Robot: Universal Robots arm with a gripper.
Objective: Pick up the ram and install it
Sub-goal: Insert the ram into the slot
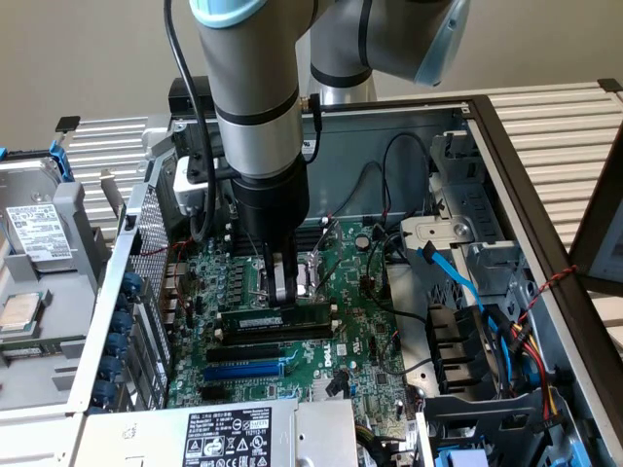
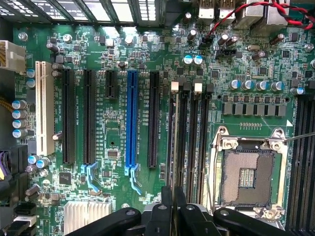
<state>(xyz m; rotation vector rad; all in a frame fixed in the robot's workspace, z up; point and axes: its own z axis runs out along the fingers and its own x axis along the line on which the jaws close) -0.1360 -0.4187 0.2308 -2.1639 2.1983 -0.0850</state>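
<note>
white labels on the grey power supply box [image 1: 234, 443] and the silver hard drive [image 1: 39, 233] carry print too small to read. the wrist view brings out a blue expansion slot [image 2: 132, 118] and a bare cpu socket [image 2: 246, 177]. in the exterior view the long, dark green-black ram stick [image 1: 277, 319] with its white label strip lies along a black slot. it sits at six o'clock of the black hand [image 1: 283, 297], whose fingers are drawn nearly together, pinching its top edge.

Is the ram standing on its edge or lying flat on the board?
Standing on edge: the ram is upright along the memory slots, its top edge pinched between the fingers.
</note>
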